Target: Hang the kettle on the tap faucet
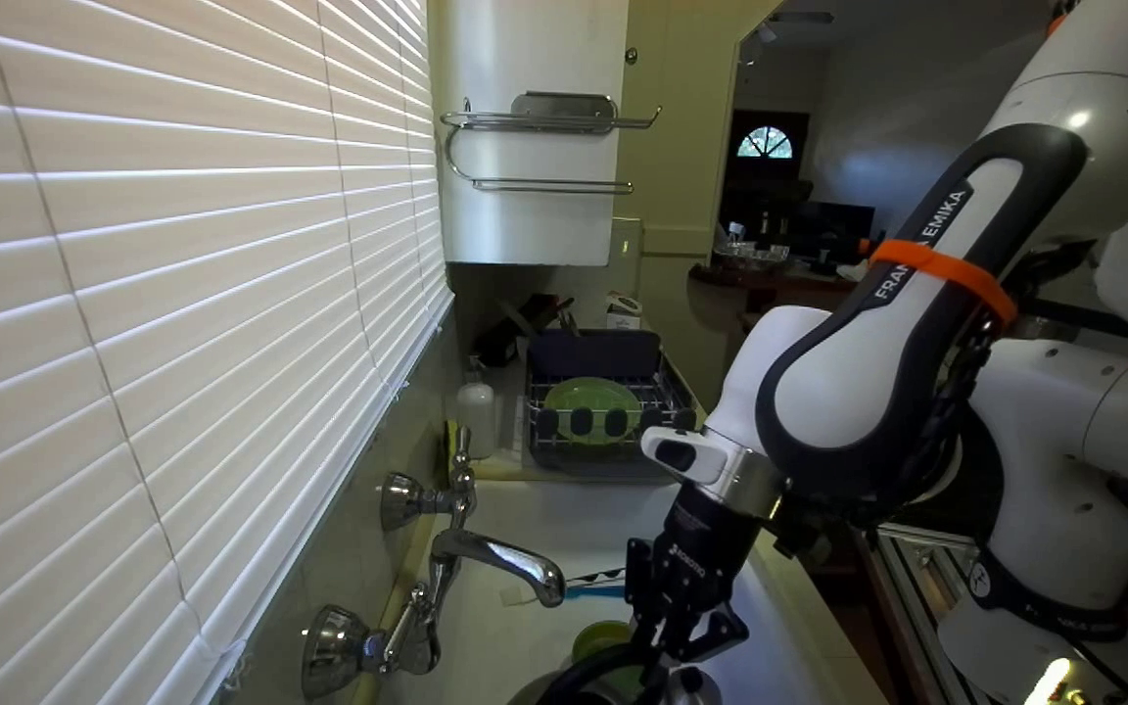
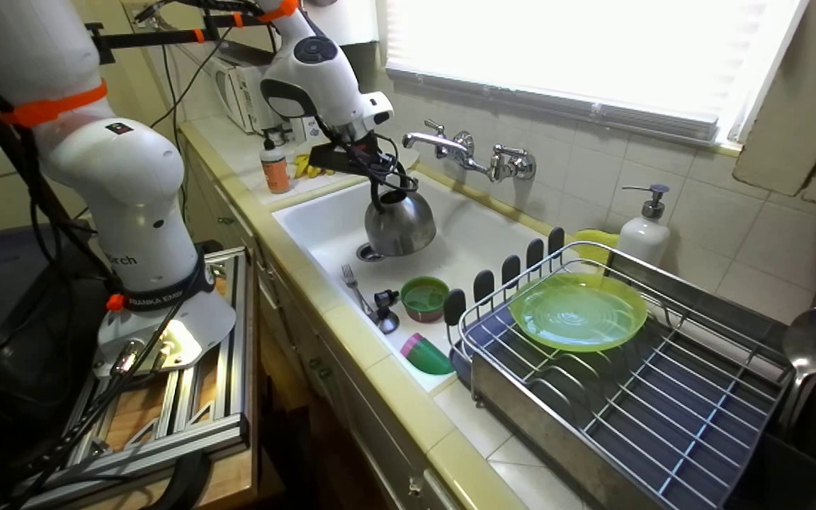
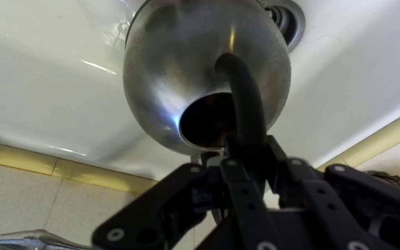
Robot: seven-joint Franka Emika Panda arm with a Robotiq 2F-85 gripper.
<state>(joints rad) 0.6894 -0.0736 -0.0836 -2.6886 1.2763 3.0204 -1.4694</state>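
Kettle (image 2: 402, 228) mouth-up, roughly upright, beneath the pincer (image 3: 248, 152)

The arm (image 1: 858, 392) is sharply bent, its hand (image 3: 250, 156) slanting downward and clamped.

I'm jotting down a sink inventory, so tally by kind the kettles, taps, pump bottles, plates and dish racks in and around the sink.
Kettle: 1
Tap: 1
White pump bottle plus orange-labelled pump bottle: 2
Green plate: 1
Dish rack: 1
Total: 6
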